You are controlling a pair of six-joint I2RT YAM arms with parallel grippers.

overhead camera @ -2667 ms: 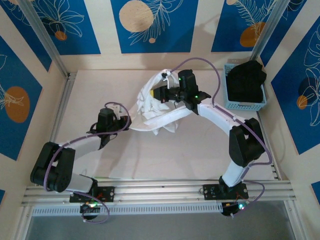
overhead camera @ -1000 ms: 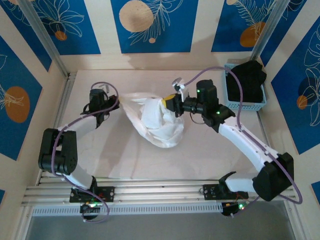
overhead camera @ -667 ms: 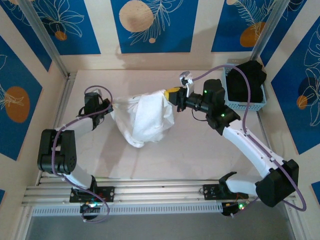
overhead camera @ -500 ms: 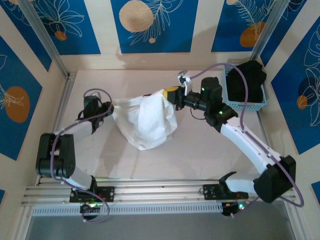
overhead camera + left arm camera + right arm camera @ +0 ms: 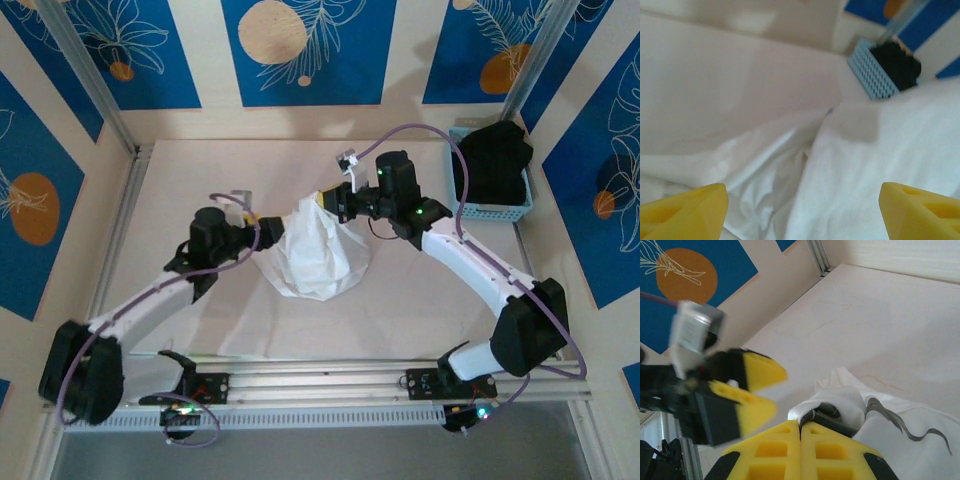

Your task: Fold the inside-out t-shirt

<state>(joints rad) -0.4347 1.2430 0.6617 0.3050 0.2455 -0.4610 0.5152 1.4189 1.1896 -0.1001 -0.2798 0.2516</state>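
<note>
The inside-out t-shirt [image 5: 318, 258] is a white bunch at the table's middle, drawn up into a peak at its top. My right gripper [image 5: 322, 203] is shut on that peak; in the right wrist view its yellow fingers [image 5: 800, 426] pinch a white fold [image 5: 840, 392] with a dark trim. My left gripper [image 5: 256, 232] stands open beside the shirt's left edge, apart from the cloth. In the left wrist view its jaws [image 5: 802, 212] are spread wide with wrinkled white cloth [image 5: 865, 165] lying ahead of them. The right wrist view shows the left gripper [image 5: 771, 390] open close by.
A light blue basket [image 5: 478, 205] with a black garment [image 5: 492, 155] stands at the back right, also seen as the basket [image 5: 872, 75] in the left wrist view. Walls close the table on three sides. An aluminium rail [image 5: 320, 380] runs along the near edge.
My left gripper has opened and let go of the shirt's left side, and that arm has swung in towards the middle. The shirt has gone from a bunch held between both grippers to a narrow bunch hanging from the right gripper.
</note>
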